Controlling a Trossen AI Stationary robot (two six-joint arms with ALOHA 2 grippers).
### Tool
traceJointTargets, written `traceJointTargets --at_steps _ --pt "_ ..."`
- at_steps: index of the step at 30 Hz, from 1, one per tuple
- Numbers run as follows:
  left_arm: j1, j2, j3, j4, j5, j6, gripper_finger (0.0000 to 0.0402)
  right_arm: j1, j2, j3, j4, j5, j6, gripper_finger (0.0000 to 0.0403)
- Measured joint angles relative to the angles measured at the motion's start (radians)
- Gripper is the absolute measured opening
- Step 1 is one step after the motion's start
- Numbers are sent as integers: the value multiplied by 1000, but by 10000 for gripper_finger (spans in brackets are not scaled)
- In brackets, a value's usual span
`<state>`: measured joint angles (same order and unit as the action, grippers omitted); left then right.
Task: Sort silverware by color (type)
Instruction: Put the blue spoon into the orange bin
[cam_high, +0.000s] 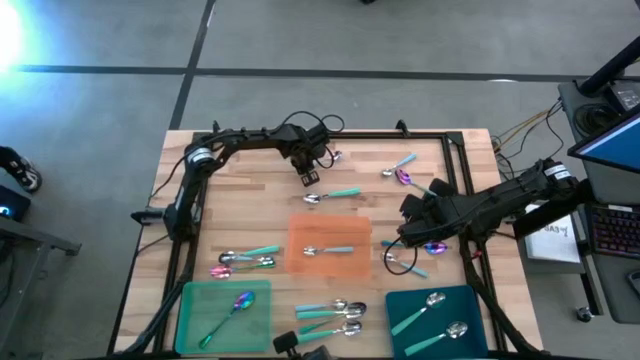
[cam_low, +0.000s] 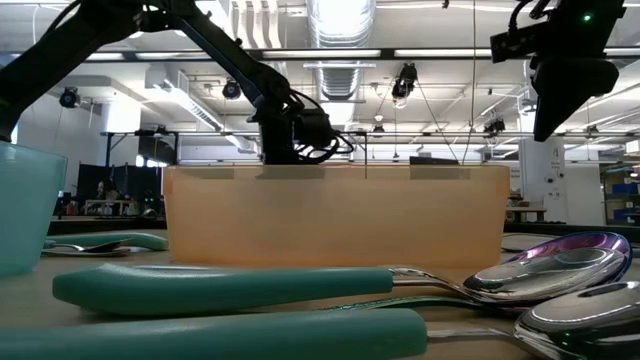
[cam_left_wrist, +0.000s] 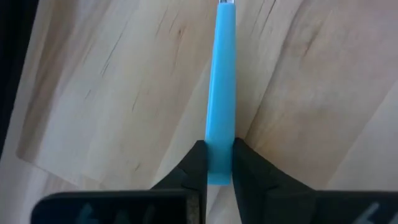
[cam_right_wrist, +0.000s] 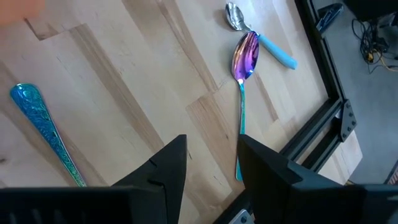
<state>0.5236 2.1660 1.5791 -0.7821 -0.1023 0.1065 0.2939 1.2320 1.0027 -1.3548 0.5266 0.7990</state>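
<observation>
My left gripper points down at the far middle of the table and is shut on a spoon with a light-blue handle. My right gripper hangs open above the table's right half and holds nothing. In its wrist view, an iridescent purple spoon and a silver spoon with a light-blue handle lie on the wood ahead of it. The orange tray holds one spoon. The green tray holds an iridescent one. The teal tray holds two silver ones. My left gripper pinches the light-blue handle between its two fingers, close to the handle's free end. The fingers come from above and stand across the handle, one on each long edge. The spoon lies flat on the wooden table, and its neck runs away from the gripper.
Loose spoons lie near the table's left side, at the near middle, beside the orange tray's far edge and at the far right. A black frame rail borders the table's right edge.
</observation>
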Motion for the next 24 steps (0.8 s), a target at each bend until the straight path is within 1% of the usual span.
traceJointTargets --at_steps 5,9,16,21,24 --pt "-18 -17 -5 -35 32 -47 29 0 0 0 0 0 -14 128" --pt "-70 -65 -7 -64 46 -90 29 0 0 0 0 0 -15 128" --pt "-229 -197 -6 -85 15 -89 29 0 0 -1 2 2 -29 126" --pt "-342 -291 -4 -177 14 -115 29 0 0 -2 5 27 -34 127" --pt "-414 -321 -4 -233 70 -147 29 0 0 -2 7 28 -33 128"
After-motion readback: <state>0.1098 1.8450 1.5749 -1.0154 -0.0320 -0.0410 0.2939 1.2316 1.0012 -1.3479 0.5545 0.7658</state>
